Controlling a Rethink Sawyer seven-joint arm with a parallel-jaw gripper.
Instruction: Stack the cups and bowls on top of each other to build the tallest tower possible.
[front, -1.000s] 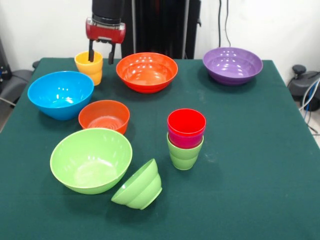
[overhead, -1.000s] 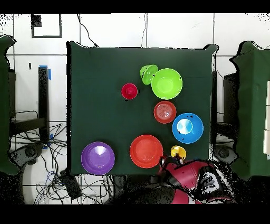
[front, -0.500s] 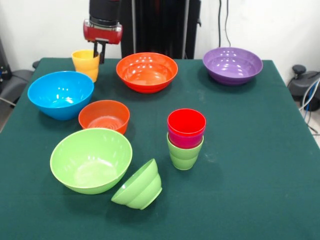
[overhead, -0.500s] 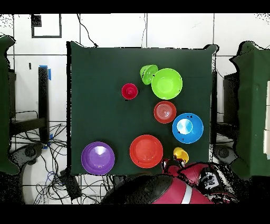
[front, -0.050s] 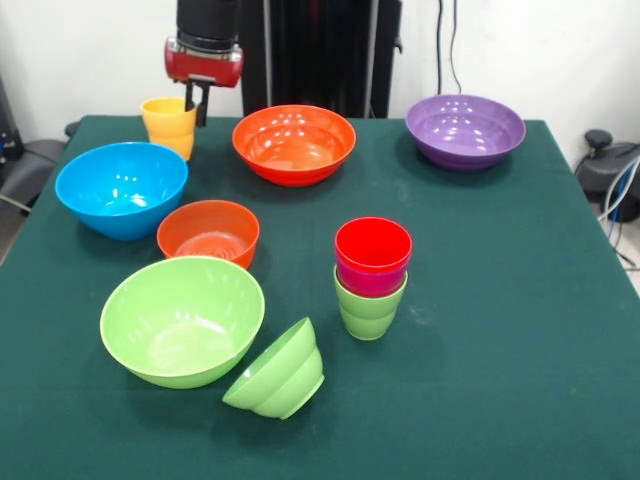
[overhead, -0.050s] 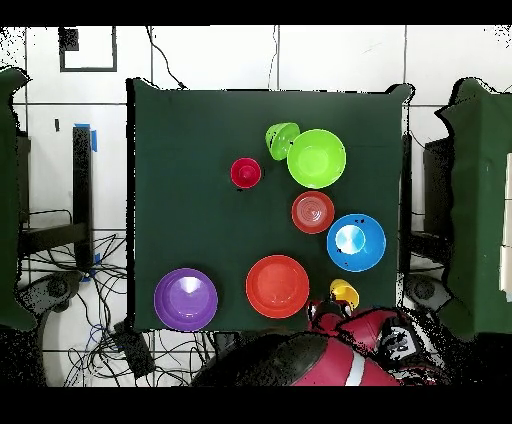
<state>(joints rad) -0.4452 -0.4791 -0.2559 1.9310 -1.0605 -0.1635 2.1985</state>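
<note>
- The gripper (front, -0.050s: 196, 103) pinches the rim of the yellow cup (front, -0.050s: 169, 125) at the table's far left, seemingly lifting it.
- The started tower (front, -0.050s: 371, 278), red over purple over green, waits mid-table.

I see my arm hanging down at 11 o'clock in the front view, the hand (front, -0.050s: 193, 105) clamped on the yellow cup's (front, -0.050s: 168, 125) rim.

Robotics lab: green-clothed table (front, -0.050s: 520, 300), loose cables on tiled floor (overhead, -0.050s: 75, 270), white walls
</note>
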